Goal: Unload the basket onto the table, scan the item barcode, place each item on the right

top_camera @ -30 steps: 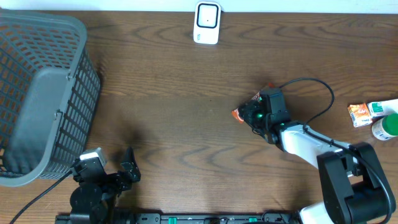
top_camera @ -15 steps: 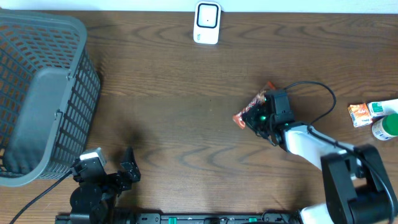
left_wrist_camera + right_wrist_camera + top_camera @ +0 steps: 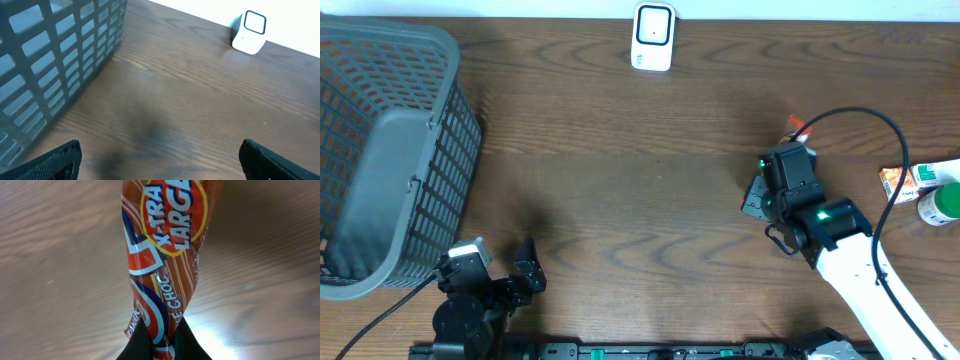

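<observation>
Well above the dark wooden table, right fingers pinch the snack wrapper; left fingers stand spread.

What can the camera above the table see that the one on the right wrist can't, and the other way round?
Only overhead: the grey basket, the white scanner, and the packets at the right edge. Only the right wrist: the print on the snack wrapper, reading X-TRA LARGE and CHOC. Both: that snack wrapper pinched in the shut right claw, over the wooden table.
</observation>
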### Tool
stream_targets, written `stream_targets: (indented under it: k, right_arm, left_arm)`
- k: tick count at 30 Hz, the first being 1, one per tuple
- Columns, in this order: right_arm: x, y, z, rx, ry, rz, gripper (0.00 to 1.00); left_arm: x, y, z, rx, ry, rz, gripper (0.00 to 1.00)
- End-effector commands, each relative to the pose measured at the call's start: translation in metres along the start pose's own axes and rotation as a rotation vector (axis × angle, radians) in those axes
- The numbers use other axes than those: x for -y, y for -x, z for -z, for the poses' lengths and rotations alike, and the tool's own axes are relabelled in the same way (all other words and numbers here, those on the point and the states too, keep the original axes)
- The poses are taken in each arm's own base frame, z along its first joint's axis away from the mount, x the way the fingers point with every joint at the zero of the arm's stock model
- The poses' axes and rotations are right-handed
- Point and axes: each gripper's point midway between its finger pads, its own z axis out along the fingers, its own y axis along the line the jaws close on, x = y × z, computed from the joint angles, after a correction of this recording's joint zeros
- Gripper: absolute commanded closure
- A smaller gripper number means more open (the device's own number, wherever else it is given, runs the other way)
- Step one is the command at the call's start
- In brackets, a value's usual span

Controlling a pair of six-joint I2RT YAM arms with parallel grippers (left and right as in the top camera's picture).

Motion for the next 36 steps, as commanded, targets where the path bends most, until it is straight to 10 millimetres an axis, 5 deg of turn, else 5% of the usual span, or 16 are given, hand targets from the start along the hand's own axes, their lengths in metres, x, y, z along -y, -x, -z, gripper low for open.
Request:
stream_targets:
  k: [1, 7, 16, 23, 26, 28, 32, 36]
  right_arm:
    - [0.03, 0.027, 0.011, 0.181, -0.239, 0.096, 0.98]
    - [0.034, 0.037, 0.014, 0.332, -0.457, 0.207, 0.98]
    - [-0.006, 0.018, -0.023, 0.434, -0.641, 0.51, 0.98]
    - [-0.045, -0.016, -0.038, 0.524, -0.716, 0.803, 0.97]
    - [-0.061, -0.033, -0.036, 0.541, -0.687, 0.893, 0.78]
    - [-0.072, -0.041, -0.032, 0.559, -0.656, 0.92, 0.51]
    - [-0.094, -0.064, -0.027, 0.552, -0.564, 0.97, 0.41]
    - [-0.108, -0.099, -0.04, 0.365, -0.41, 0.974, 0.37]
  left_arm:
    - [0.001, 0.001, 0.001, 0.004, -0.002, -0.014, 0.02]
    - [0.001, 0.001, 0.001, 0.004, -0.002, -0.014, 0.02]
    - [0.001, 0.001, 0.001, 0.004, -0.002, -0.014, 0.02]
    - [0.001, 0.001, 0.001, 0.004, -0.002, -0.014, 0.02]
    - [0.001, 0.001, 0.001, 0.004, -0.002, -0.014, 0.02]
    - [0.001, 0.001, 0.001, 0.004, -0.002, -0.014, 0.02]
    - [0.001, 0.001, 0.001, 0.004, -0.002, -0.014, 0.02]
    - [0.001, 0.001, 0.001, 0.004, -0.002, -0.014, 0.02]
